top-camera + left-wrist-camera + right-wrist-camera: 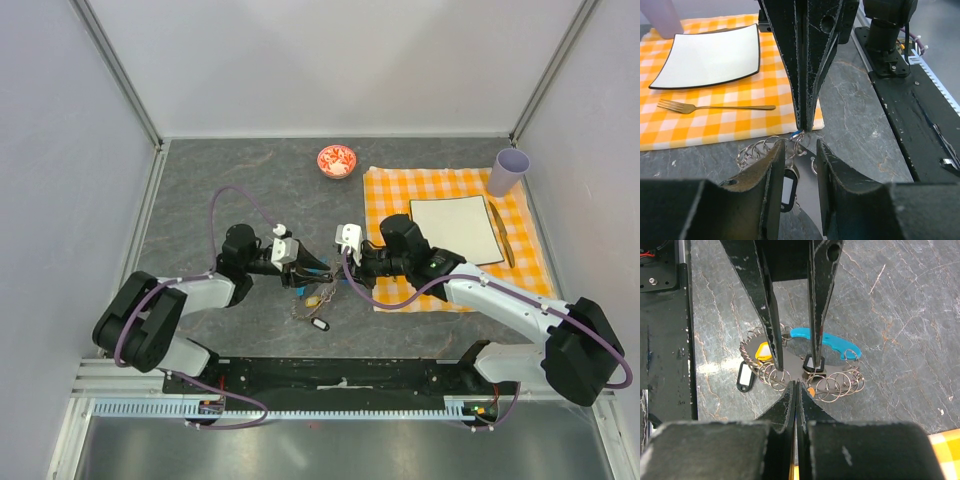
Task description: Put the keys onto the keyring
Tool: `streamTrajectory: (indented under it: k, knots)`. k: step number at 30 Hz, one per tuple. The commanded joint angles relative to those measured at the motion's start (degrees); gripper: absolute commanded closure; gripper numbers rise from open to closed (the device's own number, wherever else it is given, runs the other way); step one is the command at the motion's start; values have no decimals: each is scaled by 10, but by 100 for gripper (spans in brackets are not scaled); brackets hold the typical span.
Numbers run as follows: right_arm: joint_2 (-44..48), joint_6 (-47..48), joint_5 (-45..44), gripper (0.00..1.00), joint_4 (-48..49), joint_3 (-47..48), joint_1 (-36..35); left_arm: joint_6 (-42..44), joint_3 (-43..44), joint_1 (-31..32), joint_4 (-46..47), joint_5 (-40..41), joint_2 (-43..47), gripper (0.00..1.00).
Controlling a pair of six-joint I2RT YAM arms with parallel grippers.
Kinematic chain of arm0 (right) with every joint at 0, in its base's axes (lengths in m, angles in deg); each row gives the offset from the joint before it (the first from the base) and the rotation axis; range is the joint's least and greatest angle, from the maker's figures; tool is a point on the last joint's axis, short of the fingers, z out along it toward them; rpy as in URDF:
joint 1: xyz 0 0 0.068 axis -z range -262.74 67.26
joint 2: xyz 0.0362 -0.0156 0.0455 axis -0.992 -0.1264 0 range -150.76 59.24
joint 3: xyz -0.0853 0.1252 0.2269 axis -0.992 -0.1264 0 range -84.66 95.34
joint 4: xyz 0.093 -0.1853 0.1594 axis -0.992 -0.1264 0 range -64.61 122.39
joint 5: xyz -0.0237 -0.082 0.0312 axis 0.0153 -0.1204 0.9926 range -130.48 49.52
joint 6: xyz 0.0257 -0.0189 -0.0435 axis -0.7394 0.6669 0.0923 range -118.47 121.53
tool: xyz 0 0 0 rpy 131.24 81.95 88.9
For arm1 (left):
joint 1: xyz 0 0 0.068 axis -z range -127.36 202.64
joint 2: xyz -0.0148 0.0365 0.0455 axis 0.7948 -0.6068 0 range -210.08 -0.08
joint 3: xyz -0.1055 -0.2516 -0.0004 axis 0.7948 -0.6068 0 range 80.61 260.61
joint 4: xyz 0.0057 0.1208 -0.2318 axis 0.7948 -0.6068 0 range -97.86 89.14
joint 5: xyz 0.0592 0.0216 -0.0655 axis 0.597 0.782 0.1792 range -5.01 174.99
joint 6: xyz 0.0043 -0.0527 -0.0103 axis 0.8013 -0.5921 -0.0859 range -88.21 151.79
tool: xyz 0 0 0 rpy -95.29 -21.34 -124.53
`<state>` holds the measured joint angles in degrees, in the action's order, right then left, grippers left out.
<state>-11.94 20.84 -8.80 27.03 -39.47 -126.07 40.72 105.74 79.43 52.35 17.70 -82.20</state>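
Note:
The keys [311,297] lie bunched with several small wire rings [840,384] on the grey table below both grippers. A yellow-headed key [763,352], a black-headed key [812,363] and a black tag [744,376] show in the right wrist view. The keyring's light-blue strip [824,339] curves just beyond them. My left gripper [800,146] stands part-way open well above the bunch, the black tag [788,187] on the table below it, nothing clearly clamped. My right gripper [796,383] is shut, its tips against a small ring; a blue bit [797,133] sits at that tip. The two grippers face each other [315,268] [340,270].
An orange checked cloth [395,190] lies right of the bunch, with a white square plate [455,230], a gold fork [502,240] and a lilac cup [508,172]. A red-and-white bowl [337,161] stands behind. The black base rail [920,130] runs along the near edge.

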Motion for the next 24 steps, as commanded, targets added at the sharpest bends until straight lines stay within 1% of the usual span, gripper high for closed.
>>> streamTrajectory:
  k: [1,3,9,17,24]
  knots:
    - [19,6,22,100,27,24,1,39,31,13,-15,-22,-20,62]
    - [20,7,22,100,28,23,1,50,41,21,-34,-20,-26,62]
    - [21,8,29,100,32,22,1,57,51,26,-43,-12,-42,62]
    - [27,8,25,100,33,20,1,107,77,26,-141,-10,-49,62]
    - [27,8,26,100,33,19,2,120,86,26,-169,-16,-52,63]
